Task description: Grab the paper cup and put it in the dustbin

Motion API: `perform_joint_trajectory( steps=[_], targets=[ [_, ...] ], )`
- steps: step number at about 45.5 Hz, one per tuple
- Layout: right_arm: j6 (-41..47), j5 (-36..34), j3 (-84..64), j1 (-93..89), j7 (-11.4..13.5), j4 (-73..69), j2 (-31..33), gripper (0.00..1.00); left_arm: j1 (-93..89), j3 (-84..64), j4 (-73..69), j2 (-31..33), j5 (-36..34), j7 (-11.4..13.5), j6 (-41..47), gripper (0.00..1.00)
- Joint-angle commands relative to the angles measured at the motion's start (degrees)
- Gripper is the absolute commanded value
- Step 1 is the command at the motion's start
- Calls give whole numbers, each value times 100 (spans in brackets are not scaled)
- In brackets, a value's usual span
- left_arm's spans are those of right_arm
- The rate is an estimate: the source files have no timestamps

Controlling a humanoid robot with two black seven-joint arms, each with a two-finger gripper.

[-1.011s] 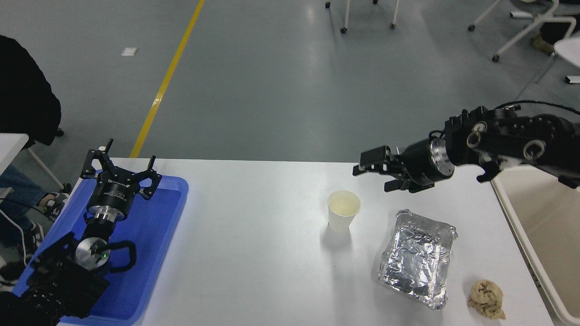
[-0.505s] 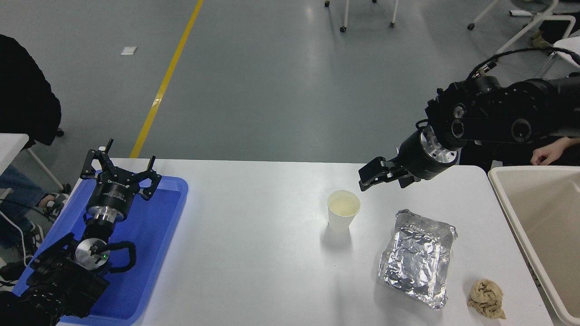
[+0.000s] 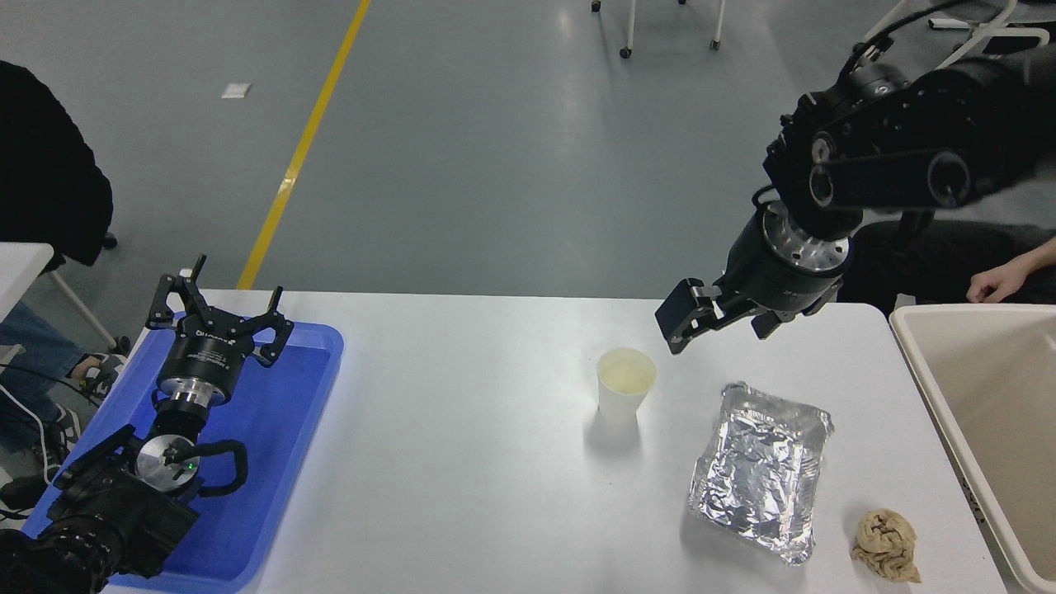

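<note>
Just right of the upright paper cup [image 3: 626,389], the wide-spread right gripper [image 3: 716,323] is best lowered around the cup's wall and closed gently.

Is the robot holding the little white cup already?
No, the paper cup stands by itself on the white table, and the right gripper hangs open above and to its right, not touching it.

Dustbin [image 3: 982,396] cut by right edge; left arm cut at bottom corner.

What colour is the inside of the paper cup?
Pale cream, with a white outside; the paper cup shows best in the head view.
</note>
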State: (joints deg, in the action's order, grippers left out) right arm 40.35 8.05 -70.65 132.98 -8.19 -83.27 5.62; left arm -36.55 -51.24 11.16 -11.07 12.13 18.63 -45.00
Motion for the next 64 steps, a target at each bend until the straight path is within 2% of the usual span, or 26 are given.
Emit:
perform_joint_trajectory(
  steps=[1, 18, 35, 49, 58, 64],
  targets=[
    [236, -233, -388, 808, -7, -593, 71, 100, -1, 0, 0, 0, 0, 0, 0, 100],
    [465, -277, -300, 1116, -7, -717, 150, 100, -1, 0, 0, 0, 0, 0, 0, 100],
    [350, -567, -203, 747, -7, -14, -96, 100, -1, 0, 0, 0, 0, -9, 0, 100],
    [-449, -567, 78, -351, 2, 944, -562, 100, -1, 0, 0, 0, 0, -9, 0, 100],
    [-1055, -787, 166, -1133, 2, 1603, -562, 100, -1, 0, 0, 0, 0, -9, 0, 100],
    [-1556, -673, 157, -1678, 2, 1762, -562, 100, -1, 0, 0, 0, 0, -9, 0, 100]
  ],
)
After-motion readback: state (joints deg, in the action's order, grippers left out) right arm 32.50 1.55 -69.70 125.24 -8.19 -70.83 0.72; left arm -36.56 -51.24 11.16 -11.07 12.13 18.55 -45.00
